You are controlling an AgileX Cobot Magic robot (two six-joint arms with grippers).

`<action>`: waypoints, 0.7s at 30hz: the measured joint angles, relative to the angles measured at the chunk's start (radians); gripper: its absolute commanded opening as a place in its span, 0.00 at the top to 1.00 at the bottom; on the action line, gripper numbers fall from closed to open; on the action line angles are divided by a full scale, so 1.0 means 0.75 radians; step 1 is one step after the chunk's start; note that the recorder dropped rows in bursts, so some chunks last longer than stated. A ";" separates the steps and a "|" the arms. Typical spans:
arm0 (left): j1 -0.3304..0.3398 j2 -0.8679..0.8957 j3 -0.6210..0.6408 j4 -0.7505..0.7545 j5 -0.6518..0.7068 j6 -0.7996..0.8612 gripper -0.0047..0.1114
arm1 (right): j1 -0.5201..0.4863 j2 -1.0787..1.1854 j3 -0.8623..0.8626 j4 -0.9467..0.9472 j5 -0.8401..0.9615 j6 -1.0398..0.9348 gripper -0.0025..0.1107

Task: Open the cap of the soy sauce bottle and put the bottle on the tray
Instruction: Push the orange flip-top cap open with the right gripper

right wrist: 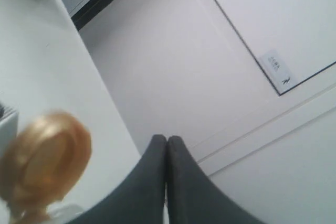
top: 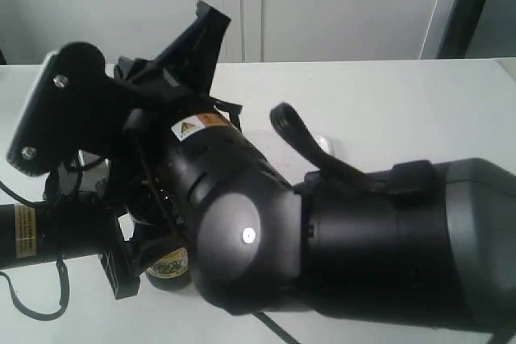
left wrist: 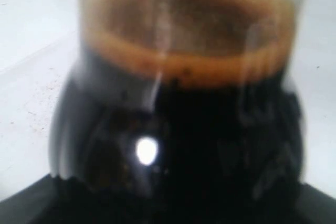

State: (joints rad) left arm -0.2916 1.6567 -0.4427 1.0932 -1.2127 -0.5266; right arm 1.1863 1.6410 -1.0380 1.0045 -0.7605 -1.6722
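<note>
Glass soy sauce bottle (left wrist: 184, 145), round-shouldered, dark liquid under a foamy brown ring, sat right against the left gripper (top: 122, 267); that gripper had it clamped. Base near the white tabletop (top: 387, 94). Right gripper (right wrist: 167, 169): smooth dark fingers (right wrist: 149, 187) pressed together, holding nothing, just beside the blurred, rounded orange cap (right wrist: 44, 163).

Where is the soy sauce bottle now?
In the exterior view the soy sauce bottle sits low on the left, under the black robot arms; it fills the left wrist view.
</note>
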 measured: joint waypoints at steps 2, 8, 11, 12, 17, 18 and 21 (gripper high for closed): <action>0.000 0.000 0.000 0.000 0.000 0.000 0.96 | 0.000 -0.002 -0.044 0.000 0.000 -0.021 0.98; 0.000 0.000 0.000 0.000 0.000 0.002 0.96 | 0.000 -0.002 -0.112 0.117 0.049 -0.029 0.98; 0.000 0.000 0.000 0.000 0.000 0.002 0.96 | -0.015 -0.017 -0.114 0.184 0.138 -0.017 0.98; 0.000 0.000 0.000 0.000 0.000 0.002 0.96 | -0.027 -0.024 -0.114 0.193 0.170 0.004 0.98; 0.000 0.000 0.000 0.000 0.000 0.002 0.96 | -0.126 -0.099 -0.114 0.212 0.379 0.090 0.98; 0.000 0.000 0.000 0.000 0.000 0.002 0.96 | -0.151 -0.117 -0.114 0.215 0.433 0.100 0.98; 0.000 0.000 0.000 0.000 0.000 0.002 0.96 | -0.246 -0.179 -0.115 0.221 0.636 0.108 0.98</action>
State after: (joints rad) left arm -0.2916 1.6567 -0.4427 1.0932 -1.2127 -0.5247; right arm 1.0016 1.5071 -1.1244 1.1704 -0.2833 -1.5912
